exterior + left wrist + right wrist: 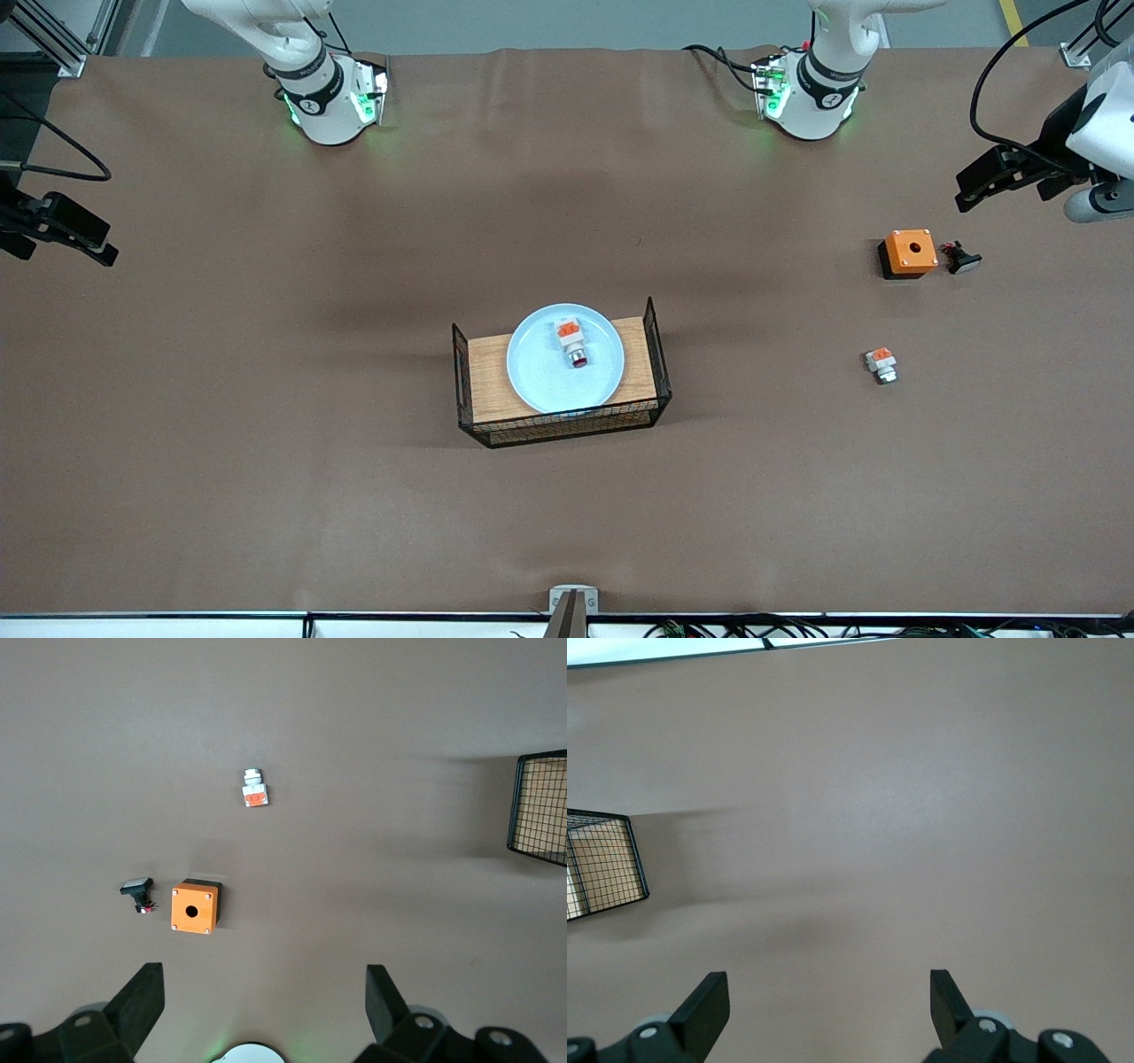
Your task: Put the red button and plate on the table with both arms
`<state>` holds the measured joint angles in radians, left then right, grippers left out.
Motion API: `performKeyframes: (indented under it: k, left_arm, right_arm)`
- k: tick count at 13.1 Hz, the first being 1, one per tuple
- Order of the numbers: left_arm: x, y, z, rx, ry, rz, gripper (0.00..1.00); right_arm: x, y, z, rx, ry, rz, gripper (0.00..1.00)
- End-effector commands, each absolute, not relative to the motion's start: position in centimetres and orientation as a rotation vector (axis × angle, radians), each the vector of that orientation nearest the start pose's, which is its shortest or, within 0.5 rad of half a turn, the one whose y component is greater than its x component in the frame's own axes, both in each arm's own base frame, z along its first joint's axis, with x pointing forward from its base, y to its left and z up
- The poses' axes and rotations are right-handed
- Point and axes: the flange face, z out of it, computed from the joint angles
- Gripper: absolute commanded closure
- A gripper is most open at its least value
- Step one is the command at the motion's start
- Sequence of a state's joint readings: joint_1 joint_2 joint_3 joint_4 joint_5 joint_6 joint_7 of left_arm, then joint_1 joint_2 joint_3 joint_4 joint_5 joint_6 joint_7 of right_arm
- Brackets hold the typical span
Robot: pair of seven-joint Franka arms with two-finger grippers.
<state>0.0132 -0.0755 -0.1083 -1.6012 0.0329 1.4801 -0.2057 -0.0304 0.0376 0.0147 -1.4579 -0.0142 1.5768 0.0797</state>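
The pale blue plate (537,372) lies on a small wooden board (489,372) with black wire sides in the middle of the table (266,399). The red button (572,342) lies on the plate, orange block toward the robots' bases, dark red cap toward the front camera. My left gripper (970,190) is open and empty (264,992), up over the left arm's end of the table. My right gripper (104,248) is open and empty (828,992), up over the right arm's end. Both are well apart from the plate.
At the left arm's end lie an orange box (909,252) (195,905), a black part with a pale cap (960,258) (138,893), and a white-orange part with a silver cap (881,364) (255,788). The board's wire side shows in both wrist views (540,806) (602,864).
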Motion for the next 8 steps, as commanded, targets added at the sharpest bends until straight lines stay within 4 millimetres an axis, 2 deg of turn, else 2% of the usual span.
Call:
performKeyframes:
  k: [1,3,6,8]
  left_arm:
    - [52.4,-4.9,65.1,-3.098,-0.163,0.030,0.00]
    - [53.3,-5.1,65.6,-3.102,-0.161,0.011,0.00]
    - [53.6,-5.7,65.1,-3.103,-0.144,0.032,0.00]
    - [53.1,-9.1,64.4,-3.107,-0.129,0.063,0.00]
  right_arm:
    - [55.9,-1.2,66.1,-3.128,0.149,-0.137,0.00]
    - [55.9,-1.2,66.1,-3.128,0.149,-0.137,0.00]
    - [55.9,-0.9,66.2,-3.127,0.156,-0.137,0.00]
    - [55.9,-0.6,66.2,-3.127,0.153,-0.137,0.00]
